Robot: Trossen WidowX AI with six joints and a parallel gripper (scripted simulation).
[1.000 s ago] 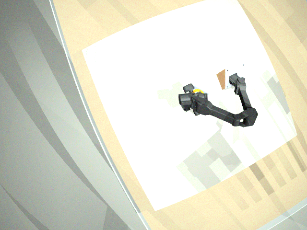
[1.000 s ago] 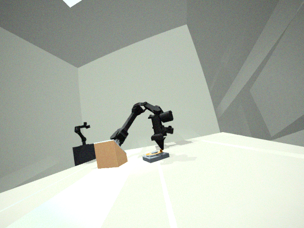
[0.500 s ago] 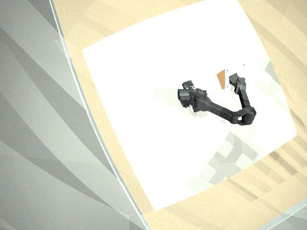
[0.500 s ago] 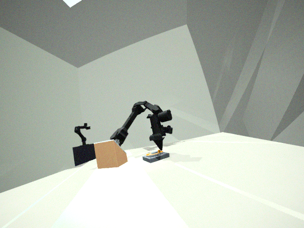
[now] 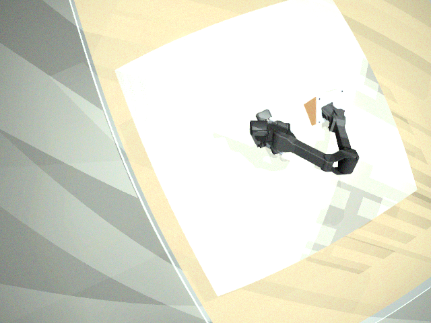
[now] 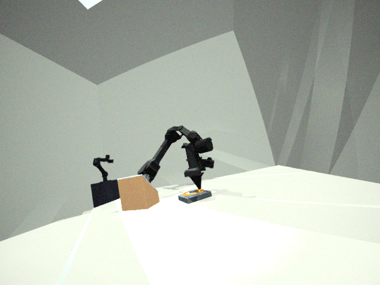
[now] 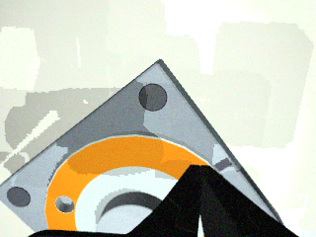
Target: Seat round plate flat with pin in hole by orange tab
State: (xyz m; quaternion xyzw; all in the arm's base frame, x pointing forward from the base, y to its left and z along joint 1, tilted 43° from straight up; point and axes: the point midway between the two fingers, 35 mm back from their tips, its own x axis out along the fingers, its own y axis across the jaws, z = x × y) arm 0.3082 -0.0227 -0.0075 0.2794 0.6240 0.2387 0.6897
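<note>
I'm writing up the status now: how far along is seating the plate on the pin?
Done: nothing I can confirm. In hand: the shut gripper sits on the plate's orange ring, apparently turning it. One hole shows with no pin in it. Left: seat the pin, then lift clear.

Dark arm (image 5: 306, 153) over white table (image 5: 209, 208).

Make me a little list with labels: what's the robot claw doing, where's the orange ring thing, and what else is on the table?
jaws: shut, holding nothing
gripper: tip down at the plate's edge; touching or not, cannot tell
plate: round, orange-rimmed, on the grey base
hole in plate: small, open, no pin seen in it
nearby: brown box, beside the base
</note>
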